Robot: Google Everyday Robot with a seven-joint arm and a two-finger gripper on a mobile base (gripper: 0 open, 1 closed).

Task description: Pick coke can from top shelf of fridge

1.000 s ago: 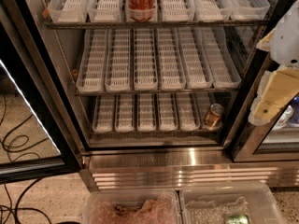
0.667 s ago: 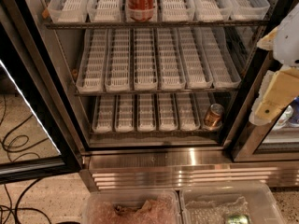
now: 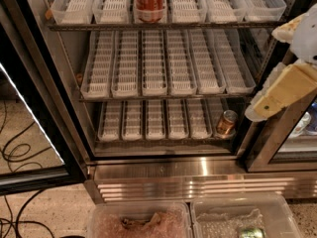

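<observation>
The coke can point(image 3: 149, 1), red with white script, stands upright in the third lane tray of the top shelf point(image 3: 163, 26); its top is cut off by the upper edge of the view. The fridge point(image 3: 198, 175) is open, and its black-framed glass door point(image 3: 34, 113) is swung out to the left. My gripper point(image 3: 285, 86), with cream and white parts, hangs at the right edge of the camera view in front of the fridge's right frame. It is level with the middle rack, well to the right of and below the coke can, and apart from it.
A copper-gold can point(image 3: 227, 123) stands at the right end of the bottom rack. Two clear plastic bins point(image 3: 143, 217) sit on the floor in front of the fridge; the right bin holds a green can point(image 3: 251, 232). Black cables point(image 3: 20, 152) lie on the floor at left.
</observation>
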